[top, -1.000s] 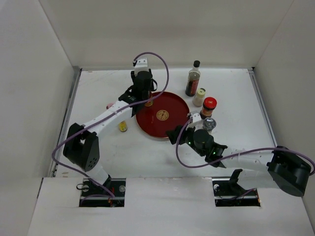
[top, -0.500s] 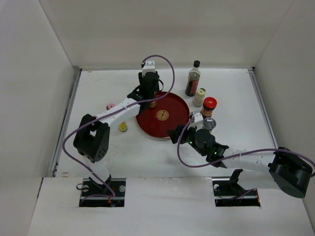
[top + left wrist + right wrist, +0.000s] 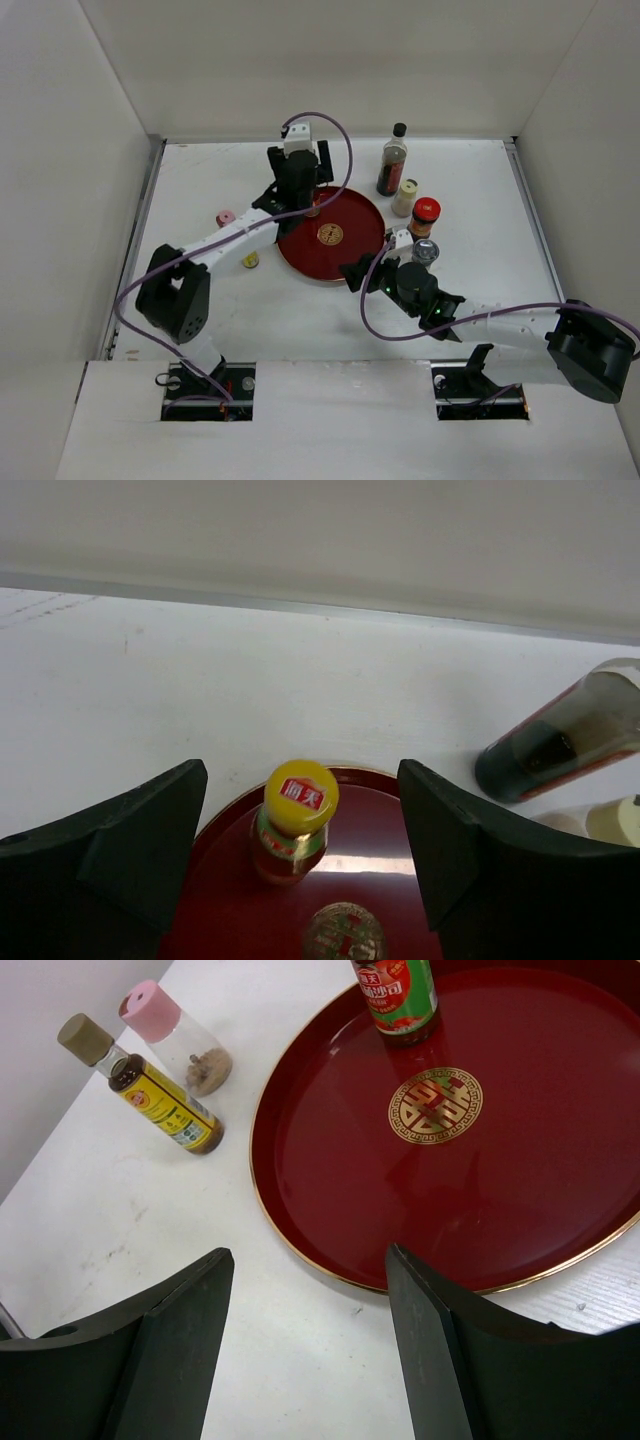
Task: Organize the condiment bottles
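Note:
An orange-capped brown bottle (image 3: pixel 286 852) stands upright on the far left part of the round red tray (image 3: pixel 385 830). My left gripper (image 3: pixel 300 770) is open around it, a finger on each side with a gap to the glass. My right gripper (image 3: pixel 310 1255) is open and empty over the table at the tray's (image 3: pixel 500 1180) near edge. Right of the tray (image 3: pixel 355 215) stand a tall dark black-capped bottle (image 3: pixel 392 160), a cream one (image 3: pixel 405 197), a red-lidded jar (image 3: pixel 426 215) and a grey-lidded jar (image 3: pixel 425 252). Left of it are a pink-capped bottle (image 3: pixel 225 217) and a small yellow one (image 3: pixel 249 259).
White walls close the table at the back and on both sides. The right arm's forearm (image 3: pixel 500 322) stretches across the near right of the table. A purple cable (image 3: pixel 335 140) loops above the left wrist.
My left gripper has opened and let go of the orange-capped bottle, which now stands free on the tray. The right gripper has hardly moved.

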